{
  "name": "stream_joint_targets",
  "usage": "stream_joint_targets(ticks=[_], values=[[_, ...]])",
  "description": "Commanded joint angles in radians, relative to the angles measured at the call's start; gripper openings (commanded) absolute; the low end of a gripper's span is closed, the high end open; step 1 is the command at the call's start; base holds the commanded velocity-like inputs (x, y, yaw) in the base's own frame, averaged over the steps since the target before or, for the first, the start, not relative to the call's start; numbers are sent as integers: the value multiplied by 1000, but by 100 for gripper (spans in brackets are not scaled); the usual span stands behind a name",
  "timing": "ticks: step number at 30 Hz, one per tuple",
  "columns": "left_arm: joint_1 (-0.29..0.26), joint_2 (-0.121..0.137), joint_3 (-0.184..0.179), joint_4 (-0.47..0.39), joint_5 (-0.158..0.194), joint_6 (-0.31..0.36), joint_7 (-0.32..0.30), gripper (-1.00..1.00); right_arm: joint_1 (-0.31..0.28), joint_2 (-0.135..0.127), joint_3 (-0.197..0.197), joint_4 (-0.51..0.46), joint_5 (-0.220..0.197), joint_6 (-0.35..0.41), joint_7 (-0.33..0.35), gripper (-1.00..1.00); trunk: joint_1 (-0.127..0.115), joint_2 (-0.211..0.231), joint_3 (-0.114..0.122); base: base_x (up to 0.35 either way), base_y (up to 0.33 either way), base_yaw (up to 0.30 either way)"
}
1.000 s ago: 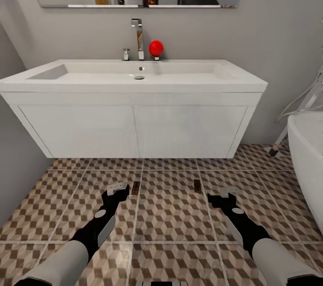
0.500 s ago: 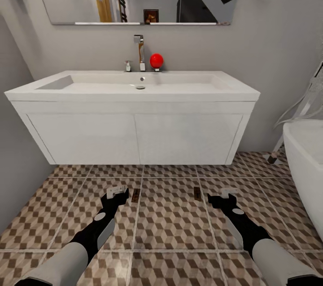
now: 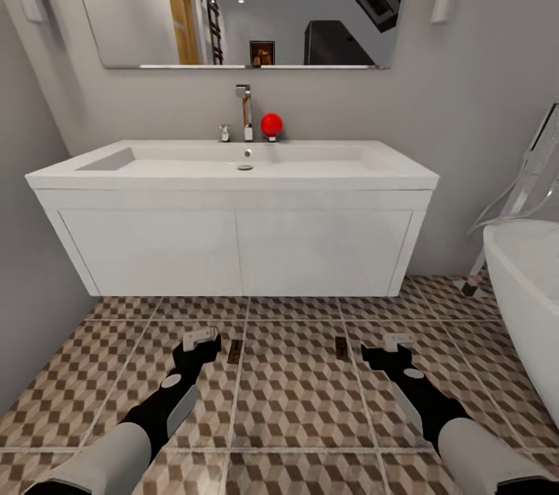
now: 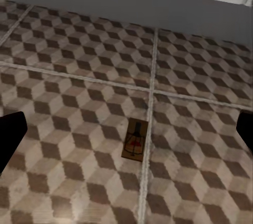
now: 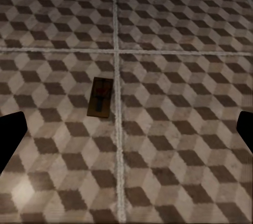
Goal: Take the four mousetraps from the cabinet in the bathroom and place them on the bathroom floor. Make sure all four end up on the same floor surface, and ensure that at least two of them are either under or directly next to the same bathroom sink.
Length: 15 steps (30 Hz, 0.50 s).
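Nearest, both black-and-white arms reach low over the cube-patterned brown, beige and white tiled bathroom floor [image 3: 295, 394]. The left hand [image 3: 203, 339] and the right hand [image 3: 394, 345] both hover spread wide apart, gripping nothing. Just beyond the left hand, one small flat brown wooden mousetrap [image 3: 234, 352] lies on the tile beside a pale grout line [image 4: 134, 139]. A second mousetrap [image 3: 341, 347] lies near the right hand, likewise beside a grout line [image 5: 100, 96]. Farther on hangs the wide white rectangular bathroom sink [image 3: 233, 246] with its chrome faucet [image 3: 244, 110], a red ball [image 3: 271, 124] beside it, and a mirror [image 3: 241, 1] above. A white bathtub [image 3: 524, 285] stands at the right.
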Motion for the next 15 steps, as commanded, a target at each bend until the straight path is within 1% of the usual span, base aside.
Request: stream_joint_targets(ticks=[1, 9, 15], values=[[-1, 1, -8, 1, 6, -4, 7, 100, 0, -1, 8, 7, -10, -4, -5, 100, -1, 0, 3, 0, 0, 0], [-1, 2, -8, 15, 5, -3, 7, 100, 0, -1, 8, 55, -13, -7, -5, 100, -4, 2, 34, 0, 0, 0], [-1, 2, -8, 59, 5, -3, 6, 100, 0, 0, 8, 114, -13, -9, -5, 100, -7, 3, 57, 0, 0, 0]])
